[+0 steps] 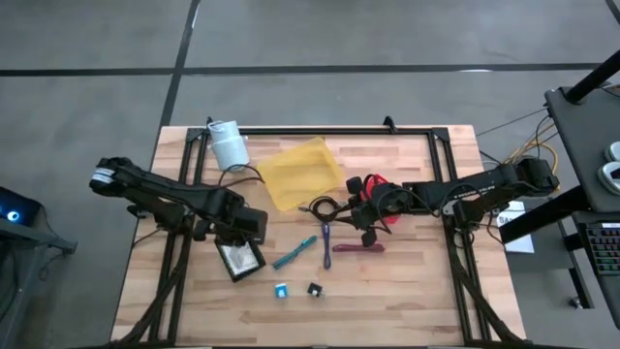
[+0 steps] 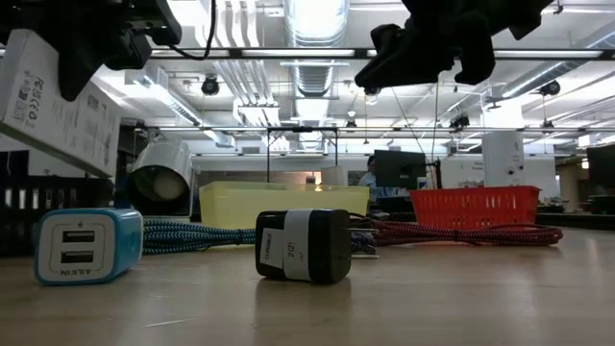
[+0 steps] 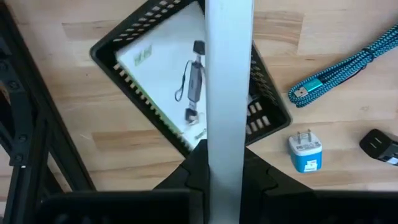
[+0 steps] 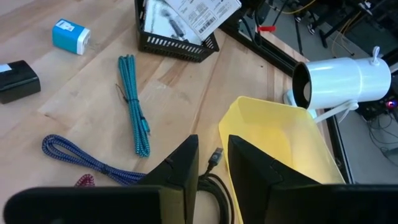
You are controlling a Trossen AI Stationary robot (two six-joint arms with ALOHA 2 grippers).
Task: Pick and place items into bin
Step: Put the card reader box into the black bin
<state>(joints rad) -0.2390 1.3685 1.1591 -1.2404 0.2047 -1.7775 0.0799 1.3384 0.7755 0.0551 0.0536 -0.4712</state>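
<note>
White card clamped edge-on in left gripper fingers, directly over black basket that holds a second card. Low view: held card tilted, clear of the table. Right wrist: right gripper fingers a narrow gap apart, nothing clamped. Black cable below them, yellow bin just beside. High view: both grippers well apart.

- Grey concrete floor with dark seams around wooden table.
- Overhead ducting, strip lights.
- Dark desk at right.
</note>
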